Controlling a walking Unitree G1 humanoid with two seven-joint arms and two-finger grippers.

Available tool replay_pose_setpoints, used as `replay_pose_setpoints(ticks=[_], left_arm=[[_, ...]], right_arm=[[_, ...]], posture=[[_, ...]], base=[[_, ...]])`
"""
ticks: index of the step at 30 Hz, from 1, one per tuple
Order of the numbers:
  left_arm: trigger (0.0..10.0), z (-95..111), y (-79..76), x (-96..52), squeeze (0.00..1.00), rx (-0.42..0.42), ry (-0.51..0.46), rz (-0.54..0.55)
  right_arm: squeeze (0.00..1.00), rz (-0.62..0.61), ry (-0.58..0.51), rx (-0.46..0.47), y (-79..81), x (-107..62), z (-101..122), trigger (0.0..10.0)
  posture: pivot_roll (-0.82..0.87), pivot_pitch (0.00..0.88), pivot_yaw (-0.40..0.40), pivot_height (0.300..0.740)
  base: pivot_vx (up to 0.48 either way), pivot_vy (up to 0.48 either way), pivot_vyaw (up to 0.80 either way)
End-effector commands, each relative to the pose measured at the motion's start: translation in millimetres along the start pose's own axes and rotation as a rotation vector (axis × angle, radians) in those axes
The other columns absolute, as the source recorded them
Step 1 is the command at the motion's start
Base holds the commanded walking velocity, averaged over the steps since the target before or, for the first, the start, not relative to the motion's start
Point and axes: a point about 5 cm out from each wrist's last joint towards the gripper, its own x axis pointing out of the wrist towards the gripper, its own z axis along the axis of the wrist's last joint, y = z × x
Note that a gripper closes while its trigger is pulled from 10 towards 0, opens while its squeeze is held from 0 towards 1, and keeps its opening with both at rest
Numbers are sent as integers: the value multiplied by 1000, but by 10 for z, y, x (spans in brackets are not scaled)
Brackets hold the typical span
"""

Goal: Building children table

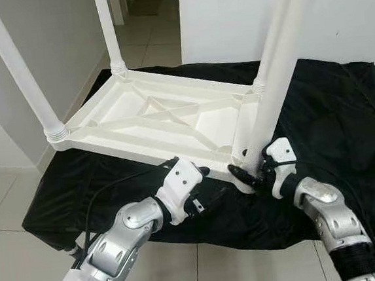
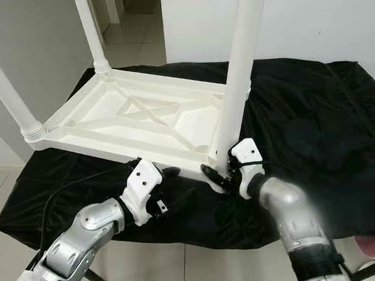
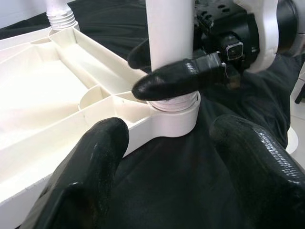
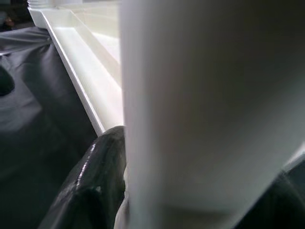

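Four legs: white tubes stand upright from the corners of the upturned white children's table (image 1: pixel 153 120); far-left leg (image 1: pixel 108 29), near-left leg (image 1: pixel 17 70), far-right leg (image 1: pixel 282 23) and near-right leg (image 2: pixel 240 70).
Near-right leg: it stands in the corner socket (image 3: pixel 174 121) nearest the robot, its ribbed foot just above the socket rim.
Right hand (image 1: pixel 249 173): closed around the base of the near-right leg, one black finger (image 3: pixel 176 81) pressed on each side of the tube just above the socket; in the right wrist view the tube sits between both fingers.
Left hand (image 1: pixel 208 188): fingers spread wide, holding nothing, just beside the near edge of the table frame and a little to the left of the same corner; both pads (image 3: pixel 95 162) point toward the socket.
Children's table: one, lying top-down, its ribbed underside with crossed braces facing up.
Black cloth (image 1: pixel 330 121): one, spread under the table and draped over the tabletop that carries it.
Floor (image 1: pixel 14 261): pale tiles around the cloth.
Walls (image 1: pixel 334 16): plain white behind, with a tiled passage opening left of centre.
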Motion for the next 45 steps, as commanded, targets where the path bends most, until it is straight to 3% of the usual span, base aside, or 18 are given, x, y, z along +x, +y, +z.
replay_pose_setpoints(ticks=[1,5,6,7,8,14,18,20,33,35,36,37,43,45], left_arm=[[10000,-15,-41,14,0,5,16,-105],[10000,-13,-35,13,0,7,16,-107],[10000,-16,-39,14,0,7,17,-109],[10000,-16,-39,14,0,7,17,-109],[10000,-19,-46,18,0,7,17,-111],[10000,-29,-83,39,0,2,20,-129],[10000,-42,-84,52,0,9,25,-146],[10000,-42,-84,52,0,9,25,-146],[10000,-29,48,72,0,42,32,-145],[10000,-7,98,86,0,52,28,-132],[10000,-7,98,86,0,52,28,-132],[10000,1,121,75,0,52,27,-115],[10000,-12,135,41,0,48,31,-97],[10000,-30,147,18,0,46,35,-79]], right_arm=[[0,30,2,-7,22,21,-9,0],[0,42,-3,-5,19,20,-18,0],[0,45,-3,3,27,13,-29,2431],[0,45,-3,3,27,13,-29,2431],[0,41,-5,14,31,5,-36,10000],[0,-13,-26,56,38,-16,-41,10000],[0,-145,-58,110,91,-32,-71,10000],[0,-145,-58,110,91,-32,-71,10000],[0,-381,-59,173,234,-12,-66,10000],[0,-524,-20,185,256,-16,-86,10000],[0,-524,-20,185,256,-16,-86,10000],[0,-655,5,211,291,-17,-117,10000],[0,-746,16,242,357,-13,-138,10000],[0,-837,30,259,424,-2,-153,10000]], posture=[[-36,18,34,740],[-38,17,35,740],[-42,18,38,740],[-42,18,38,740],[-42,18,38,740],[-48,18,43,740],[-78,26,63,740],[-78,26,63,740],[-111,16,77,740],[-100,16,65,740],[-100,16,65,740],[-85,25,51,740],[-78,30,43,740],[-61,31,24,740]], base=[[0,0,0],[0,0,0],[0,0,0],[0,0,0],[0,0,0],[0,0,0],[0,0,0],[0,0,0],[0,0,0],[0,0,0],[0,0,0],[0,0,0],[0,0,0],[0,0,0]])
